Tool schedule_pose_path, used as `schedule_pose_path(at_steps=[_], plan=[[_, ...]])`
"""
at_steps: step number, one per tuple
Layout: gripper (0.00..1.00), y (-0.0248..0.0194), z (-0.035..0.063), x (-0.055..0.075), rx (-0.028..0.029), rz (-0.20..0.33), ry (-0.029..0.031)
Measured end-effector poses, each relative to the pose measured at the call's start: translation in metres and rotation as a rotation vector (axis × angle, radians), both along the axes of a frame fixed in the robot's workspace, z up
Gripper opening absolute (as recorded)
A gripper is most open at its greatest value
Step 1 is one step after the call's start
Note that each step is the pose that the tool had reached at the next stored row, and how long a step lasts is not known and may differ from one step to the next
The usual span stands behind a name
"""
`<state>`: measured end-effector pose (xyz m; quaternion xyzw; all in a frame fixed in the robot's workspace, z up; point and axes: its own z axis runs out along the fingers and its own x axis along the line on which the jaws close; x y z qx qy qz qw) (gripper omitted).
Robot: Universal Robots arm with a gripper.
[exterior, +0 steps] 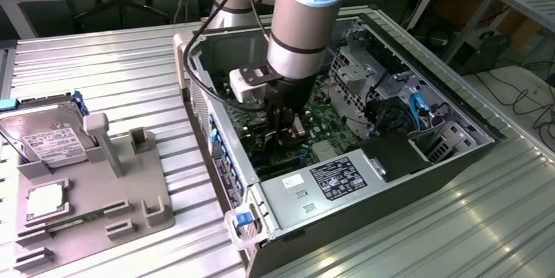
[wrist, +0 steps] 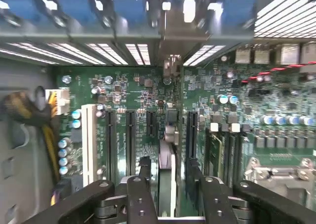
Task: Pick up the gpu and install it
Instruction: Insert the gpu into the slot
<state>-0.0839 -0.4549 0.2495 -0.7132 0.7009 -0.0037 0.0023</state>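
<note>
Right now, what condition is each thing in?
computer case: side open, lying flat.
gpu: on edge between the gripper fingers, over the motherboard slots.
hard drive: resting in the grey holder.
CPU chip: lying flat in holder.

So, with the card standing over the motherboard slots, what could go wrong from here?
1. The gpu stands edge-on between the hand's fingers, with parallel slots close on both sides. If it is off its slot, it could tilt or press against the motherboard.
2. Whether the card is fully seated cannot be told; if not, it may lean once let go.
3. The arm reaches deep into the computer case, near loose cables that could snag.
</note>
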Motion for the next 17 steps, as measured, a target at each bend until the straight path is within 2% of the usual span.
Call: schedule_pose_path(at_steps=[7,11,13,14,17], plan=[[0.42,0.0002,0.0331,0.0,0.0,0.0,0.0],[0.4,0.0001,0.0334,0.0,-0.0002,0.0,0.0],[0.27,0.0001,0.0334,0.0,-0.0002,0.0,0.0],[0.27,0.0001,0.0334,0.0,-0.0003,0.0,0.0],[0.11,0.0001,0.0334,0.0,-0.0003,0.0,0.0]])
